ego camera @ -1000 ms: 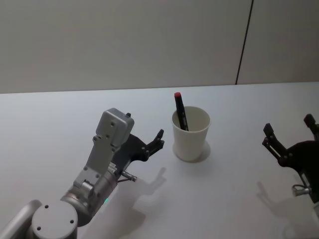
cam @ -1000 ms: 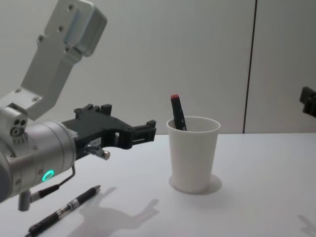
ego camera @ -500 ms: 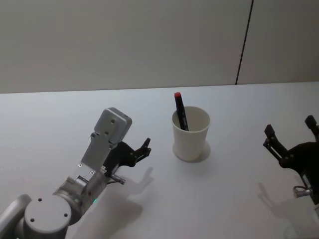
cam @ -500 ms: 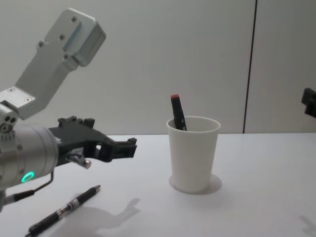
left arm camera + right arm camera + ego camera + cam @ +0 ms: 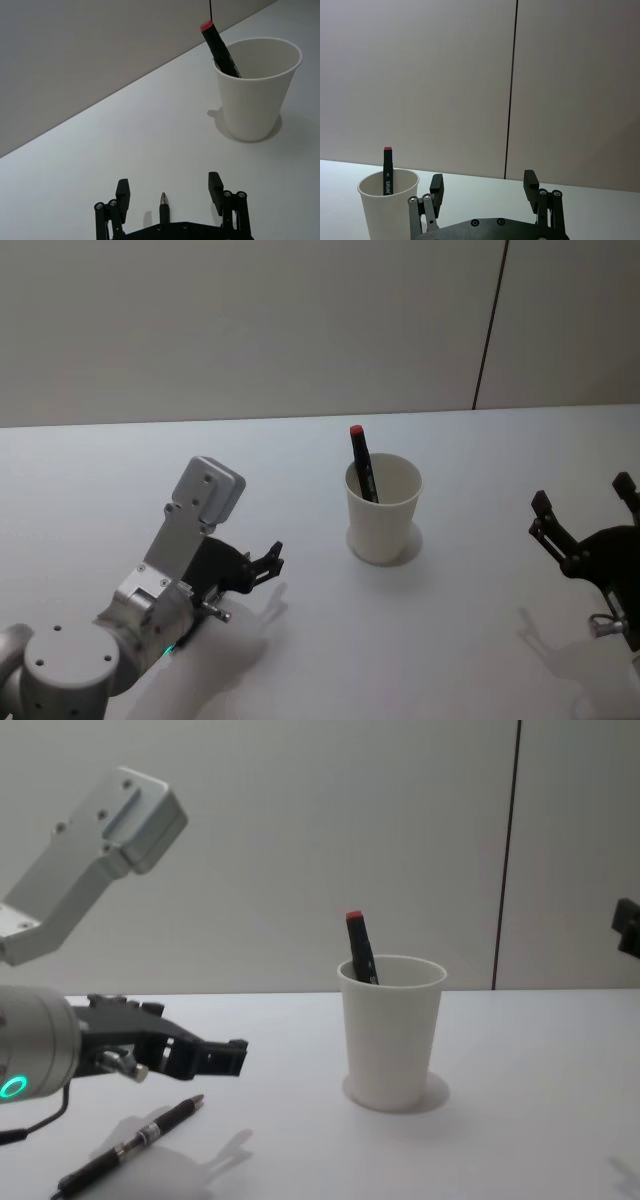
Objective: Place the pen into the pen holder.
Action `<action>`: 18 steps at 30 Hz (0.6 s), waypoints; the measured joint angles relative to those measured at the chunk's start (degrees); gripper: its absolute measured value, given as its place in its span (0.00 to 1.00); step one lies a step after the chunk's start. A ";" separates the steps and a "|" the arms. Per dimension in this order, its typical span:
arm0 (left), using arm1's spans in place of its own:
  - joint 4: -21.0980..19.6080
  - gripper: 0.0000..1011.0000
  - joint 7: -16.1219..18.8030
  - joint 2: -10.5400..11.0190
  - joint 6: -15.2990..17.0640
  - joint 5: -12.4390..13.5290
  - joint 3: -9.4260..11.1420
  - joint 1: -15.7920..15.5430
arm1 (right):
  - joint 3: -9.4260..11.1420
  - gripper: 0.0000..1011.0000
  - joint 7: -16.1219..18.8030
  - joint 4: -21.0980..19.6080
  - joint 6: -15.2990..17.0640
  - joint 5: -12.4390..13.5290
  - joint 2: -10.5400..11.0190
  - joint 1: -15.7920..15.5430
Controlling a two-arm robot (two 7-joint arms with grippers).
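left end effector (image 5: 268, 562): low over the bench (image 5: 450, 640), reaching forward, open, black fingers spread wide; seen from the side in the chest view (image 5: 228, 1058), clear of the bench surface.
left wrist view of it (image 5: 168, 184): two fingertips well apart, the pen's metal tip between them.
pen (image 5: 130, 1148): black, slim, flat on the bench, directly beneath the left end effector and apart from it; slanted, tip end toward the pen holder; in the left wrist view the metal tip (image 5: 163, 200) showing between the two fingers, close to the palm.
pen holder (image 5: 383, 525): white paper cup, upright on the bench, ahead of the left end effector and off to its right, well apart from it; roughly between the two end effectors, nearer the left one; also seen in the chest view (image 5: 390, 1040) and in both wrist views (image 5: 255, 95) (image 5: 387, 210).
marker (image 5: 362, 465): black body, red cap, standing tilted inside the pen holder, leaning on the rim on the side facing the left end effector, cap above the rim (image 5: 360, 945) (image 5: 220, 47) (image 5: 387, 170).
right end effector (image 5: 581, 492): parked above the bench far to the right of the pen holder, open, fingers wide apart (image 5: 483, 179), pointing toward the back wall, well apart from the pen and the cup.
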 joint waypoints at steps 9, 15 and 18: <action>0.67 0.99 -2.69 1.01 2.68 -5.21 -1.72 0.25 | -0.01 0.99 -0.01 -0.03 0.00 0.00 0.02 -0.05; 1.23 0.99 -5.48 2.36 2.89 -7.78 -3.03 0.50 | -0.01 0.99 -0.01 -0.03 0.00 0.00 0.02 -0.05; 1.39 0.99 -7.02 3.16 2.97 -8.81 -3.65 0.65 | -0.01 0.99 -0.01 -0.03 0.00 0.00 0.02 -0.05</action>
